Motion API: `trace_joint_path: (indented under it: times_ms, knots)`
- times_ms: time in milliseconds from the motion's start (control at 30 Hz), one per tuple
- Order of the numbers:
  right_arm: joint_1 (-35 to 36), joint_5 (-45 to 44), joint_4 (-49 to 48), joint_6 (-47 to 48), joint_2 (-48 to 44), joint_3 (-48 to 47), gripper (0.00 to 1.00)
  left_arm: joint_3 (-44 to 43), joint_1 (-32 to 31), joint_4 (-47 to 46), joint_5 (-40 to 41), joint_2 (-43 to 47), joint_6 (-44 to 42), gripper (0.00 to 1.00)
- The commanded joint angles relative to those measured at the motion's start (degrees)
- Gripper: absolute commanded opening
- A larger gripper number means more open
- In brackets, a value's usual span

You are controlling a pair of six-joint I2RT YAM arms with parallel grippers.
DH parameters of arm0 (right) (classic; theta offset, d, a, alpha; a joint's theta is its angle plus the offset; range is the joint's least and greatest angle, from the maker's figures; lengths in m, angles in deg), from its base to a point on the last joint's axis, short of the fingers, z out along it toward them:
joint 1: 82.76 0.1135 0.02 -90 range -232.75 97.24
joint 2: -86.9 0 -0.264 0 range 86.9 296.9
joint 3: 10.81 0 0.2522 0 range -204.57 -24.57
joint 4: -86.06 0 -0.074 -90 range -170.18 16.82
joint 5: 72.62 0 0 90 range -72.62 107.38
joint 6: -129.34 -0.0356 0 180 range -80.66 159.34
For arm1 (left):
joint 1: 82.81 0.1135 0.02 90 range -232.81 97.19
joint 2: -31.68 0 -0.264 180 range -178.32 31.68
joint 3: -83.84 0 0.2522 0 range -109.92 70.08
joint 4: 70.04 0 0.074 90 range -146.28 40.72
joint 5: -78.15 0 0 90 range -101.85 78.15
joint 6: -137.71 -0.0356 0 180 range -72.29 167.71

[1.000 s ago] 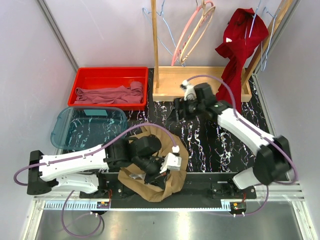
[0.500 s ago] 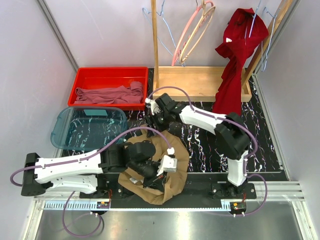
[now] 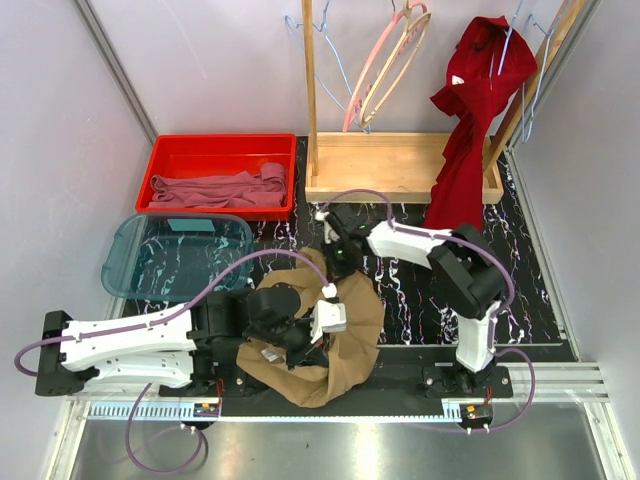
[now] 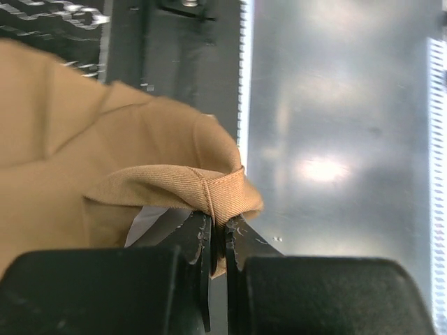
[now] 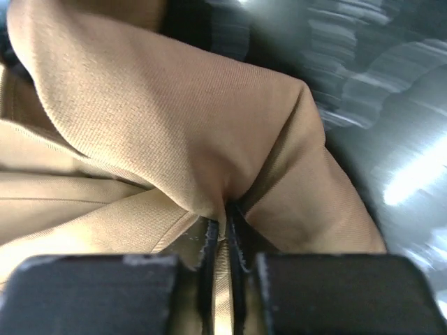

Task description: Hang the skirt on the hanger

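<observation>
**Both grippers pinch the skirt**

The left gripper (image 4: 218, 225) is pressed together on a folded edge of the tan skirt (image 4: 105, 146). The cloth edge, with its seam, sticks up right between the two black fingers. This gripper holds the near side of the skirt, close to the front edge of the desk (image 3: 405, 290). Its wrist sits well above the desk. The left arm is raised. From its base at the near left it runs left to the elbow, bends back right, and ends over the skirt.

The right gripper (image 5: 227, 220) is pressed together too, pinching a fold of the skirt. The cloth bunches up in a soft hump above its fingers. It holds the far edge of the skirt. The right arm goes up from its base at the near right, bends at the elbow, then reaches left and tips down to the cloth.

The skirt lies in a crumpled heap on the desk, between the two arms, near the front. The hanger (image 3: 338, 88), made of thin blue wire, hangs on the wood rack (image 3: 311, 100) at the back, well apart from the skirt.
</observation>
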Motion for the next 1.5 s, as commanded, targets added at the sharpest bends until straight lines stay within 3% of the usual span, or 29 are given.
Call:
trace_joint_path:
  times_ms: [0,100,267,400,467,567,667,833,1000,1167,1467]
  knots:
    - [-11.17,-12.51,3.10,-6.30,-3.10,10.49,0.05,0.20,1.71,-4.39,7.77,0.03,1.29,0.00]
    - [-15.91,-16.11,2.30,-9.56,-8.46,16.13,0.00,0.11,3.64,-4.65,7.16,-1.37,0.85,0.00]
    - [-17.95,-22.18,4.14,-14.83,-18.30,20.11,0.00,-0.67,5.84,-4.91,5.67,-5.49,0.06,0.00]
    - [-17.95,-18.95,4.76,-13.79,-26.48,17.14,0.32,-1.38,6.64,-5.00,2.41,-9.02,-0.20,0.00]
    - [-17.87,-15.17,3.80,-10.82,-31.49,13.37,0.41,-1.38,6.64,-5.09,0.92,-10.68,-0.11,0.00]
    - [-17.78,-2.62,-0.15,-5.55,-34.49,7.92,0.52,-1.03,6.55,-5.70,-1.02,-11.92,0.24,0.00]
    - [-16.82,7.41,0.71,-0.98,-30.64,0.55,0.60,-0.42,6.64,-6.58,-3.04,-11.92,0.15,0.00]
    - [-8.65,2.87,8.62,8.26,-16.25,-11.87,0.78,0.73,6.64,-7.73,-4.71,-10.08,-0.03,0.00]
    - [-3.03,5.22,13.20,12.40,-4.01,-23.03,0.80,1.96,6.64,-8.08,-6.03,-8.58,0.59,0.00]
    - [-1.08,16.12,17.23,17.83,3.30,-27.17,0.80,3.89,6.64,-8.78,-6.38,-7.62,1.29,0.00]
    - [1.81,12.27,26.65,22.69,11.29,-32.36,0.81,5.12,6.64,-10.10,-5.68,-6.56,2.17,0.00]
